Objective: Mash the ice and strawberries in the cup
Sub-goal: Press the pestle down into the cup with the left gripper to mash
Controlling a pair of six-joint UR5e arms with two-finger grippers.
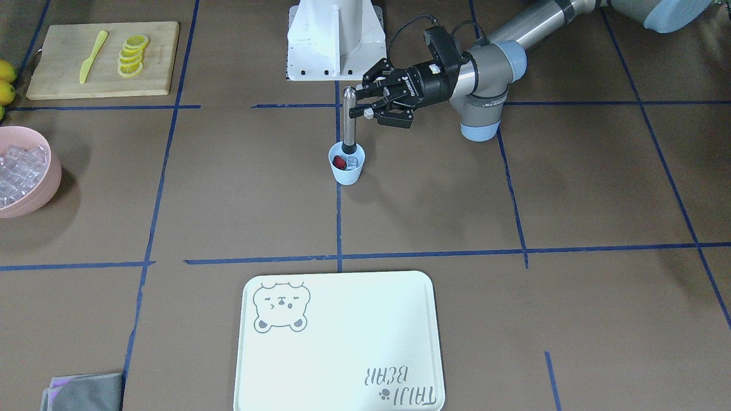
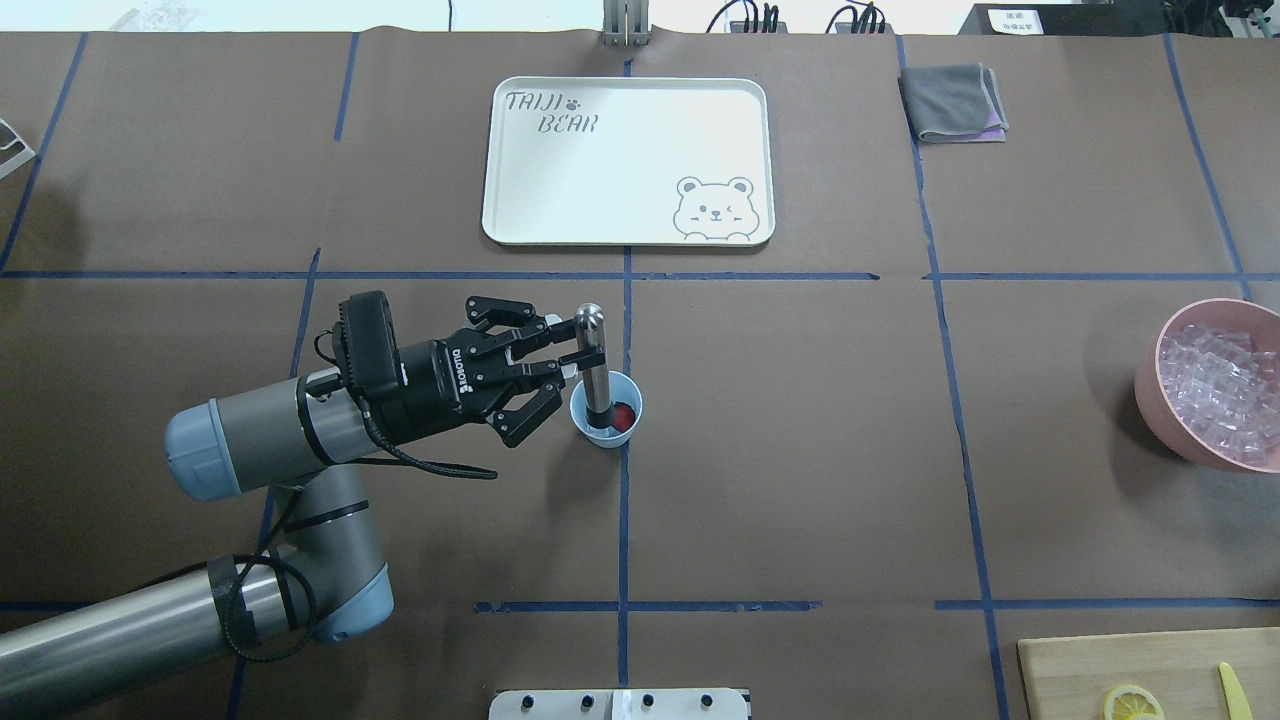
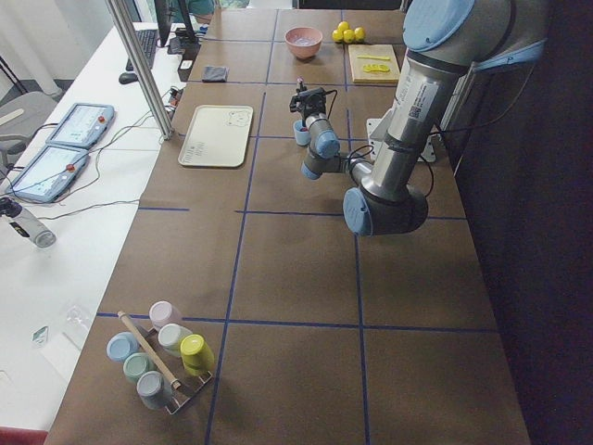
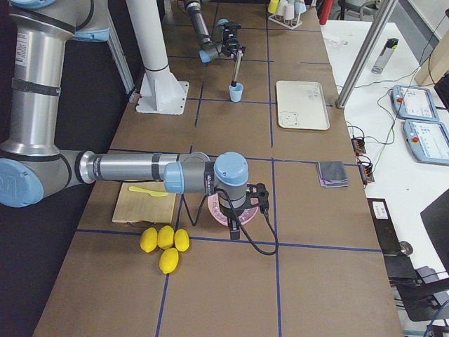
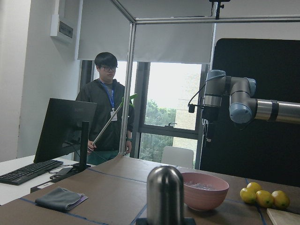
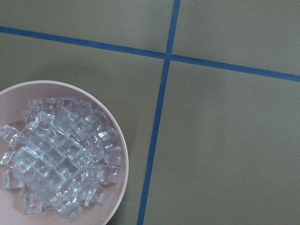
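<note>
**Front view.** The left gripper point(image 1: 362, 101) lies level and pinches the masher point(image 1: 349, 125) just under its rounded head. The masher stands upright with its lower end in the cup point(image 1: 346, 173). The cup sits below the fingertips, on a blue tape line, and the fingers do not touch it. Inside it, the strawberry point(image 1: 338, 162) lies beside the ice point(image 1: 354, 162), both at the masher's foot.

**Overhead view.** The left gripper comes in from the left. The cup point(image 2: 582, 427) is just past its fingertips. The strawberry point(image 2: 624, 413) shows on the side of the masher away from the gripper.

**Left side view.** The gripper and cup are far off and small. The cup is under the gripper.

**Right side view.** The right gripper point(image 4: 233, 226) points down over the bowl point(image 4: 214, 213), well apart from the cup. Its fingers are spread.

**Left wrist view.** The masher head fills the lower centre, with dark finger edges close on both sides.

**Right wrist view.** The bowl, seen from above, is heaped with more ice.
</note>
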